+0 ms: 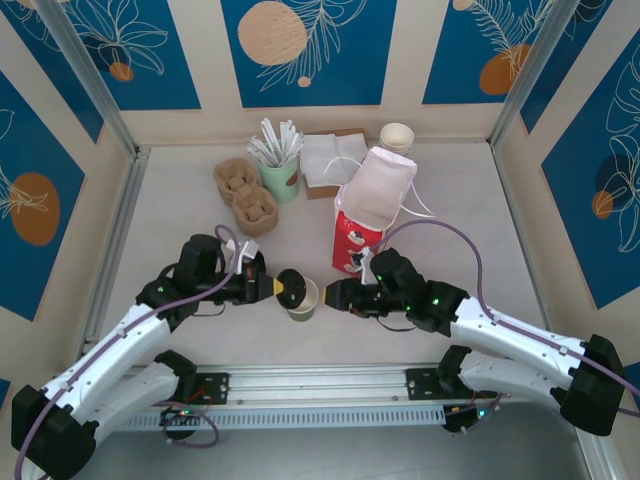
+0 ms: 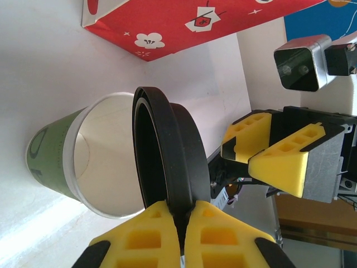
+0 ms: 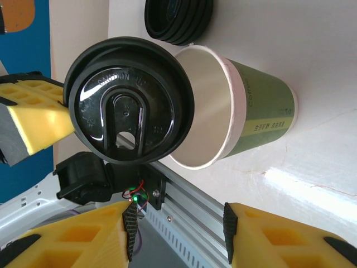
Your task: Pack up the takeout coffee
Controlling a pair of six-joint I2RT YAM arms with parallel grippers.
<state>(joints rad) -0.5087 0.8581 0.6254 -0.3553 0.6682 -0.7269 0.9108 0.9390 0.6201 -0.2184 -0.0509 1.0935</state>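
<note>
Left wrist: your left gripper (image 2: pixel 179 215) is clamping the black lid (image 2: pixel 187 151), right gripper (image 2: pixel 251 151) is gaping, and that flimsy-looking paper cup (image 2: pixel 53 151) is probably wanting a soft mid-wall squeeze.

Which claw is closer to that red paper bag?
The right. The right gripper sits just in front of the red paper bag; the left gripper, pinching a black lid, is farther left beyond the green cup.

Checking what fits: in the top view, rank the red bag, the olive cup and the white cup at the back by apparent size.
Largest: red bag. Then olive cup and white cup, about alike, left unranked.
</note>
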